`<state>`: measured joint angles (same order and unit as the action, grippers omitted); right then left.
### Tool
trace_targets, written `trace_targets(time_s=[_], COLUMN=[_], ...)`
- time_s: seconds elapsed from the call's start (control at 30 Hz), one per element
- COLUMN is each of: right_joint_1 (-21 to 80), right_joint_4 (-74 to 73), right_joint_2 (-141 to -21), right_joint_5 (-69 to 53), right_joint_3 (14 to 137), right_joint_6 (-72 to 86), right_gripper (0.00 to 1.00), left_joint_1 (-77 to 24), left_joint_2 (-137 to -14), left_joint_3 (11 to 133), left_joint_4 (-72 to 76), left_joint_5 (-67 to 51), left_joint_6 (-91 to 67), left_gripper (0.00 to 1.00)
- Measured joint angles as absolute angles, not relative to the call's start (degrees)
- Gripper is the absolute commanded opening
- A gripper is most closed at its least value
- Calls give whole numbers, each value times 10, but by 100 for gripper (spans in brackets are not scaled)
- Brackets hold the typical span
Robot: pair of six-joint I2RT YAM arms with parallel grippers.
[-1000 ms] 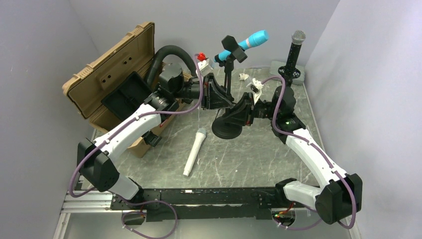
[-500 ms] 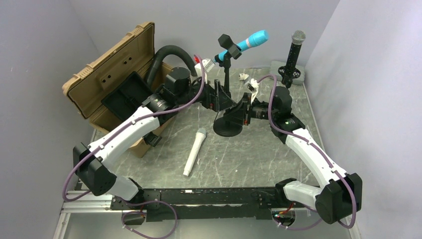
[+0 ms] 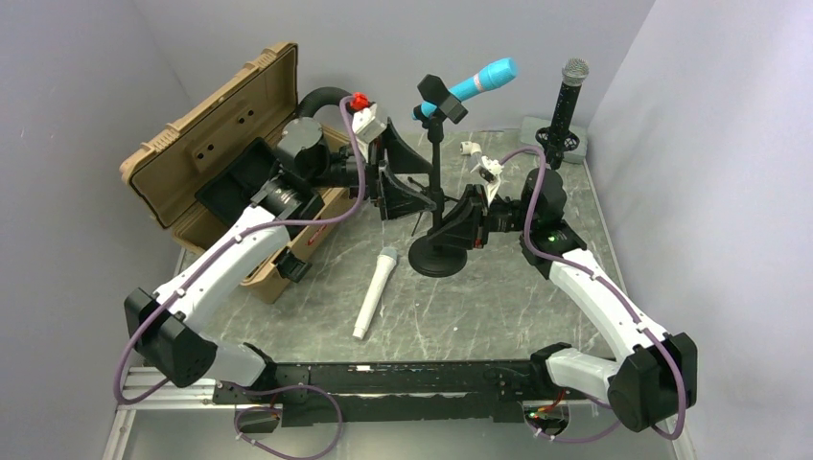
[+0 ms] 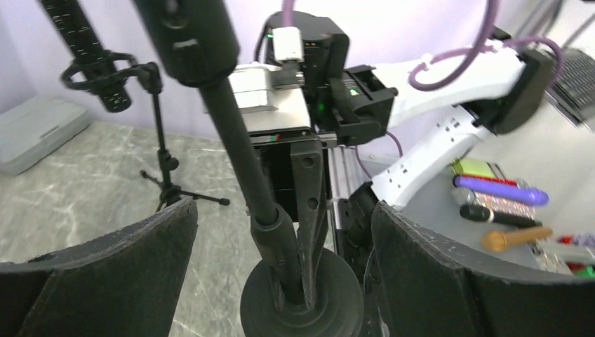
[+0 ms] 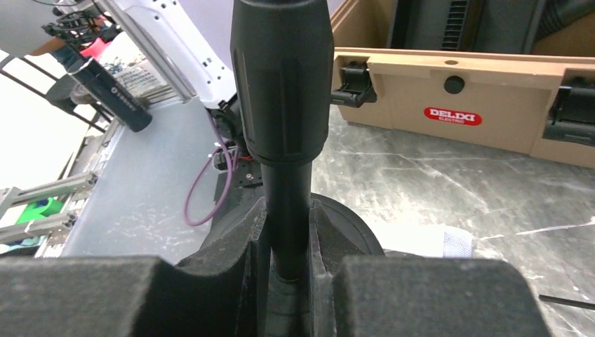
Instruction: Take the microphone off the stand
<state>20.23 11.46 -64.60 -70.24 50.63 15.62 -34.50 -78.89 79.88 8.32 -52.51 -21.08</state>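
A blue microphone (image 3: pixel 482 80) sits tilted in the black clip on top of a stand (image 3: pixel 439 182) with a round base (image 3: pixel 438 259). My left gripper (image 3: pixel 407 174) is open around the stand's pole (image 4: pixel 238 147). Its wide pads stand well clear on either side (image 4: pixel 281 274). My right gripper (image 3: pixel 458 222) is shut on the pole just above the base, and both fingers press the pole (image 5: pixel 289 246). The blue microphone itself is out of both wrist views.
A white microphone (image 3: pixel 375 291) lies on the table in front of the base. A black microphone (image 3: pixel 566 101) stands in a tripod stand at the back right. An open tan case (image 3: pixel 225 144) fills the left side, with a black hose in it.
My left gripper has opened from nearly shut and has risen and drawn back left along the pole. The right gripper has kept its grip low on the stand.
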Motion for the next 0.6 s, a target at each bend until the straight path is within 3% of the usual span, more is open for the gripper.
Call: trace_targets(time_s=[0.17,0.27,0.43,0.53,0.57,0.6], right_joint_1=[203,204,205,206,206,207], right_joint_4=[142,151,160,157,156,155], right_joint_2=[-646,-646,-646,-646,-646,-644], right_joint_5=[-724,-727,-729,-727,-727,-722], right_joint_3=[497,497,497,496,496,496], right_joint_6=[184,191,195,188,180,172], right_gripper=[0,0,0,0,0,0], left_joint_1=[-351,-356,-375,-383,-384,-385], left_joint_2=[-824,-842,-861,-864,-864,-864], left_joint_3=[799,800,800,800,799,799], left_joint_4=[118,113,120,143,148,151], left_joint_5=[-599,-618,-621,-618,-616,-615], left_joint_6=[-190,-174,-170,-193,-203,-213], left_gripper=[86,75,41,17,3,0])
